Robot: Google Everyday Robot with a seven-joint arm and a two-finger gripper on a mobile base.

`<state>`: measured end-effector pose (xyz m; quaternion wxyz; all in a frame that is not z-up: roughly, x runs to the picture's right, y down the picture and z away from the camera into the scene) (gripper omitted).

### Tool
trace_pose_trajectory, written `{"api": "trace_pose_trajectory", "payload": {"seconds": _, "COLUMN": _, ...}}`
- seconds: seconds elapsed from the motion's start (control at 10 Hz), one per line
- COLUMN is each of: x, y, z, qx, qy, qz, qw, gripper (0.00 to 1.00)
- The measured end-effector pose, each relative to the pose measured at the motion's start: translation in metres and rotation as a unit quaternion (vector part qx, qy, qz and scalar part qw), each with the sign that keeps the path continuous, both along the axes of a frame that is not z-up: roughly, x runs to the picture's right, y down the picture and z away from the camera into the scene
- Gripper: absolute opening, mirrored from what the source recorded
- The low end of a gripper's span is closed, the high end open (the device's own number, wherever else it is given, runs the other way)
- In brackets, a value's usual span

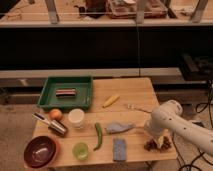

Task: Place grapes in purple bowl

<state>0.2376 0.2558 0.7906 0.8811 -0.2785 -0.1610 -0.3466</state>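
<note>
While the gripper (158,139) hangs right over the grapes (151,145) at the front right corner of the table (131,94), one cannot tell if it is apart or together. The purple bowl (41,151) sits well apart, at the front left. The bunch could be pushed off the near edge, or slip out on the long carry. No writing or brand can be read.

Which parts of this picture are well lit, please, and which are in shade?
Camera view: the table is evenly lit, the shelf behind it dark; the tool, at the table's front right corner, hangs over the dark grapes; the purple bowl looks dim.
</note>
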Motion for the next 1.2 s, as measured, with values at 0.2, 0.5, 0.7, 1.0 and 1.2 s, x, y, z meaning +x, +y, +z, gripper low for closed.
{"api": "trace_pose_trajectory", "payload": {"seconds": 0.2, "x": 0.0003, "y": 0.0001, "z": -0.0001, "qx": 0.0, "qy": 0.0, "qz": 0.0, "qw": 1.0, "gripper": 0.8}}
{"api": "trace_pose_trajectory", "payload": {"seconds": 0.5, "x": 0.0005, "y": 0.0002, "z": -0.0002, "qx": 0.0, "qy": 0.0, "qz": 0.0, "qw": 1.0, "gripper": 0.8}}
{"api": "trace_pose_trajectory", "payload": {"seconds": 0.7, "x": 0.0006, "y": 0.0003, "z": -0.0002, "qx": 0.0, "qy": 0.0, "qz": 0.0, "qw": 1.0, "gripper": 0.8}}
{"api": "trace_pose_trajectory", "payload": {"seconds": 1.0, "x": 0.0006, "y": 0.0006, "z": -0.0003, "qx": 0.0, "qy": 0.0, "qz": 0.0, "qw": 1.0, "gripper": 0.8}}
{"api": "trace_pose_trajectory", "payload": {"seconds": 1.2, "x": 0.0013, "y": 0.0097, "z": -0.0081, "qx": 0.0, "qy": 0.001, "qz": -0.001, "qw": 1.0, "gripper": 0.8}}
